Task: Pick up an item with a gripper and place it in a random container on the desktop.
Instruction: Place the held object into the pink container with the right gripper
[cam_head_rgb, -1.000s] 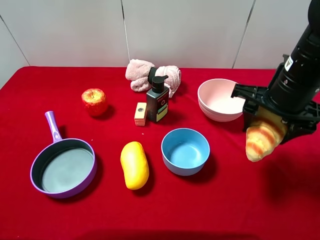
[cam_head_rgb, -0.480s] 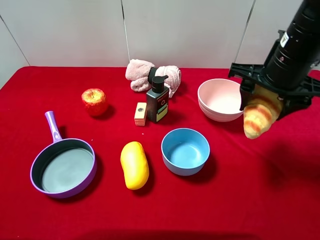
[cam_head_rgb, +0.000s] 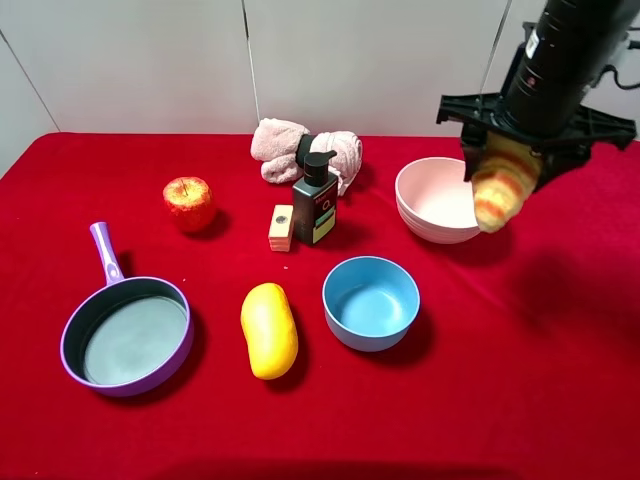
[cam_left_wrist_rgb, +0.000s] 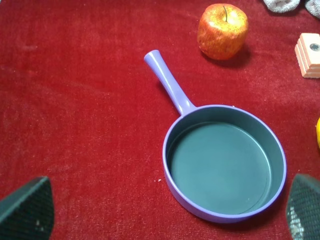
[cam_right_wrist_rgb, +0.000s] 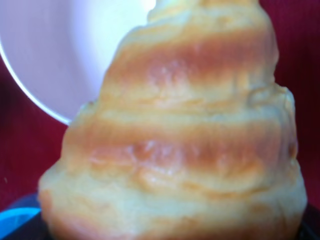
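Croissant (cam_head_rgb: 498, 188) (cam_right_wrist_rgb: 175, 140): golden-brown, ridged crust with darker stripes. Long axis near vertical, tapered tip down, leaning slightly left. It hangs in the air at the right rim of the pink bowl (cam_head_rgb: 425, 228), above the red cloth (cam_head_rgb: 500, 380). Right gripper (cam_head_rgb: 508, 145) is clamped on its upper end. Left gripper (cam_left_wrist_rgb: 166, 210) has its jaws wide apart over the purple pan (cam_left_wrist_rgb: 167, 82).

Striped croissant (cam_head_rgb: 500, 186) aloft, near pink bowl (cam_head_rgb: 428, 230)
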